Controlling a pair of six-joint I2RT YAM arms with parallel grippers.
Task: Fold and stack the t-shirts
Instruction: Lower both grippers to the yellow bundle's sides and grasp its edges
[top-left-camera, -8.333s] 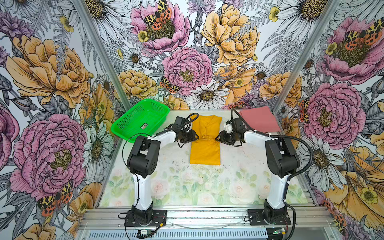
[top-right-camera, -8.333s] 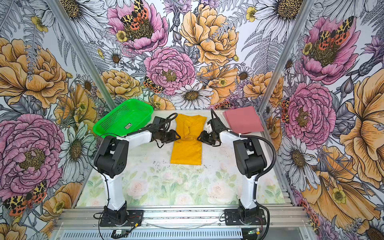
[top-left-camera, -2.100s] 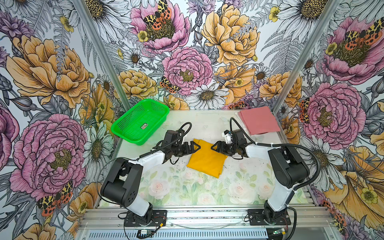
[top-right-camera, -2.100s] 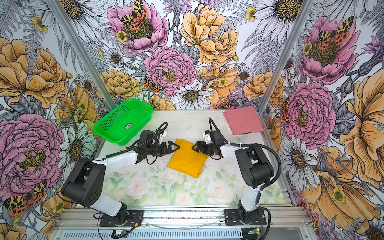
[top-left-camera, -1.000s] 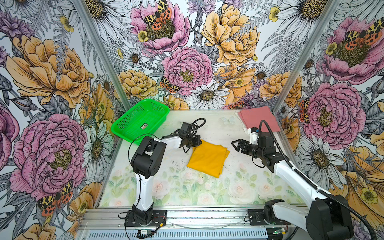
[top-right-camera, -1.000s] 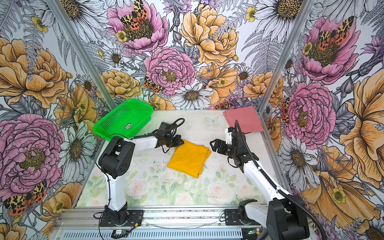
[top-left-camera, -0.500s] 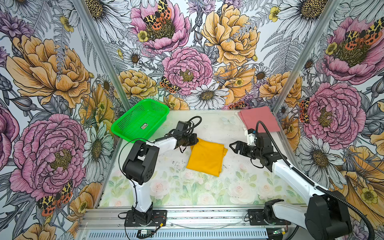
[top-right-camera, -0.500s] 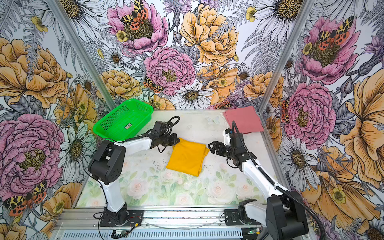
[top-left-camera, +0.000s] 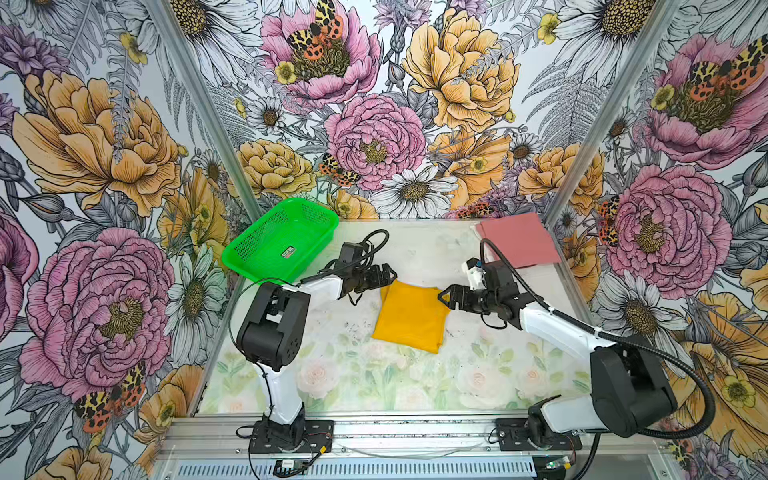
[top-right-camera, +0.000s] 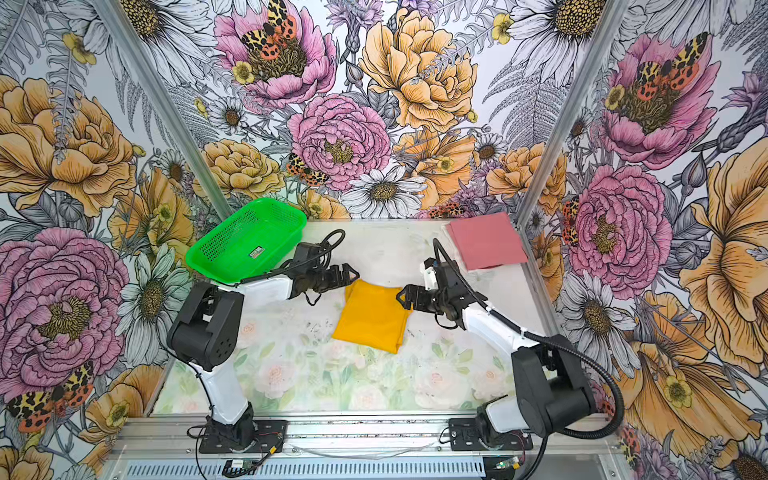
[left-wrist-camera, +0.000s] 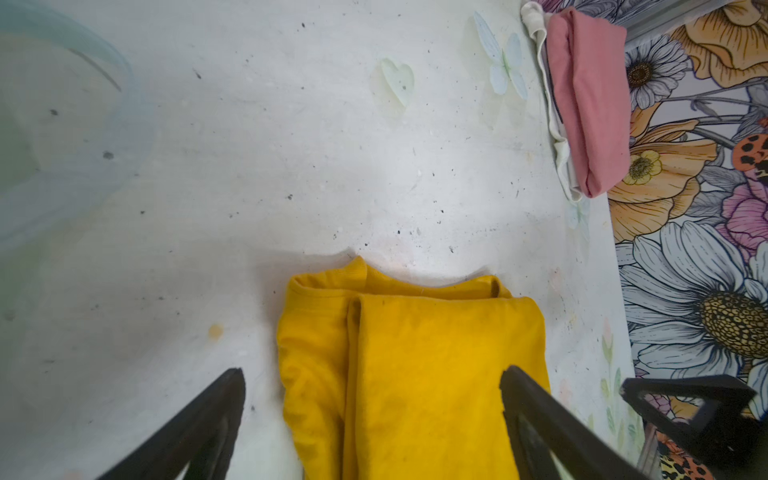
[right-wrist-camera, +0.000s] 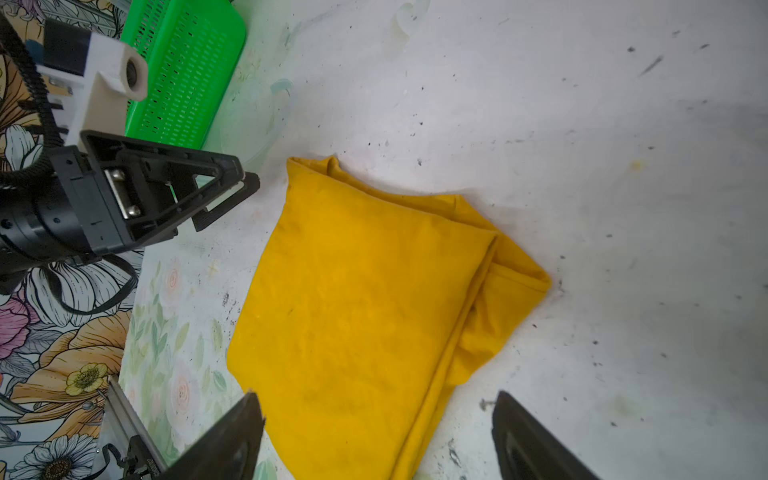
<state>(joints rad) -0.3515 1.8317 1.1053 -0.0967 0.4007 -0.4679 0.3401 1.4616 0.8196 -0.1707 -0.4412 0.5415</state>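
Observation:
The yellow t-shirt lies folded into a rough rectangle mid-table. My left gripper is at its back left corner, open, with the cloth lying loose between the spread fingers in the left wrist view. At the shirt's right edge my right gripper is open too, its jaws hovering above the folded edge of the yellow t-shirt. The pink t-shirt lies folded at the back right corner.
A green mesh basket stands at the back left, just behind my left arm. A white cloth edge shows under the pink t-shirt. Flowered walls and metal posts close in the table on three sides.
My left gripper was shut at the yellow t-shirt's back left corner and has opened. My right gripper has moved left, up to the shirt's right edge.

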